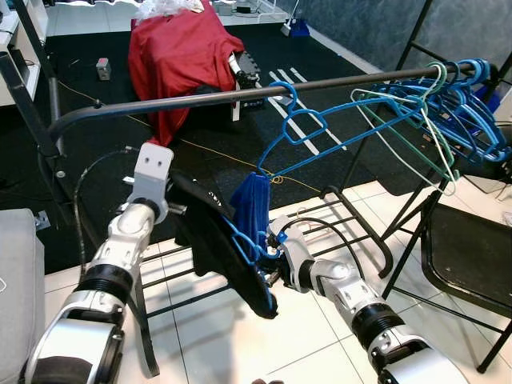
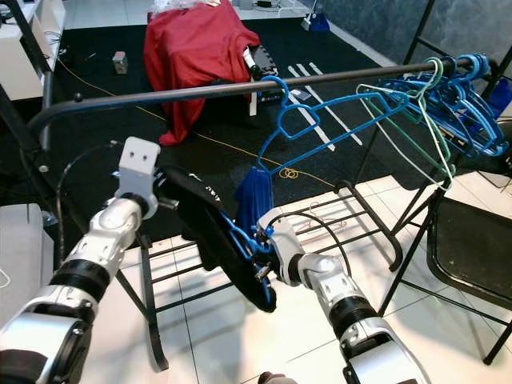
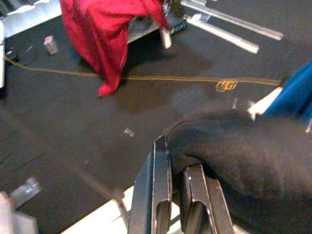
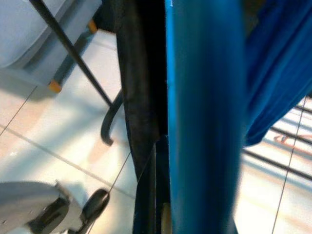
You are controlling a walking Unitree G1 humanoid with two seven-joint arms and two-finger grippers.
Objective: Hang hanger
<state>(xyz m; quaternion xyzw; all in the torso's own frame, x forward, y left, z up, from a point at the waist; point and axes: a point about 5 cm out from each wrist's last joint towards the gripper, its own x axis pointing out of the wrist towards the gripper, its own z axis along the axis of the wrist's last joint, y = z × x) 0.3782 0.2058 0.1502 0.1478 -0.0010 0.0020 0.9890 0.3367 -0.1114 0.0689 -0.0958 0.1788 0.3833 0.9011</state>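
Observation:
A blue hanger (image 1: 320,128) has its hook over the dark rail (image 1: 200,100) and hangs steeply tilted, its low end towards me. On that low end sits a blue cloth (image 1: 250,204); a black garment (image 1: 216,240) is on a second blue hanger. My right gripper (image 1: 266,254) is shut on the second hanger from below. My left gripper (image 1: 182,210) is shut on the upper edge of the black garment. In the left wrist view its fingers (image 3: 156,195) pinch the black garment (image 3: 243,156). The right wrist view has the second blue hanger (image 4: 204,117) very close, with black fabric (image 4: 141,97) beside it.
Several blue, green and white hangers (image 1: 448,104) crowd the rail's right end. A black folding chair (image 1: 472,256) stands at the right, and a grey seat (image 1: 16,280) at the left. A red cloth (image 1: 180,56) drapes something on the black carpet behind. The rack's base bars (image 1: 352,216) lie on the tiles.

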